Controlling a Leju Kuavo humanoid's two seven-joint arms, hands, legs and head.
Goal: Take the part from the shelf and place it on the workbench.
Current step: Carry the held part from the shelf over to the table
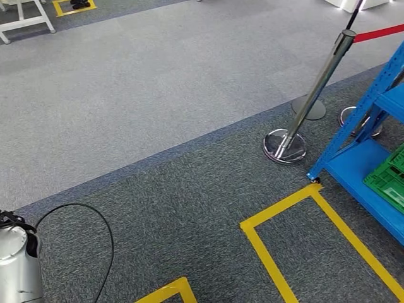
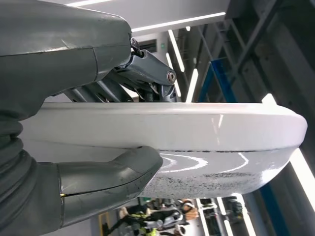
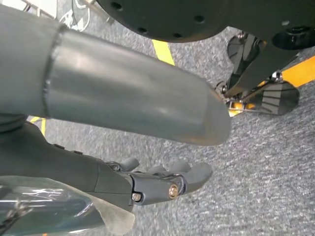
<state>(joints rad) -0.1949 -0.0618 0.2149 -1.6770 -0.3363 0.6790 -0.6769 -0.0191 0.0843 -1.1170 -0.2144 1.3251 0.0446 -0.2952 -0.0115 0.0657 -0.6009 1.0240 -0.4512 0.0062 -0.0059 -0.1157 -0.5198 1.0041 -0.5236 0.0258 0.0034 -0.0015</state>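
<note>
Between left hand [image 2: 111, 123] fingers, white glossy part [image 2: 208, 132]

1. Left arm [image 1: 16, 268]: silver forearm entering at the lower left of the head view.
2. Left hand [image 2: 111, 123]: thumb [image 2: 122, 174] on one face of the white part [image 2: 208, 137], darker fingers [image 2: 148, 73] on the opposite face; part gripped between them.
3. Right hand [image 3: 148, 147]: thumb [image 3: 141, 103] extended straight, fingers [image 3: 174, 179] lying alongside it, nothing between.
</note>
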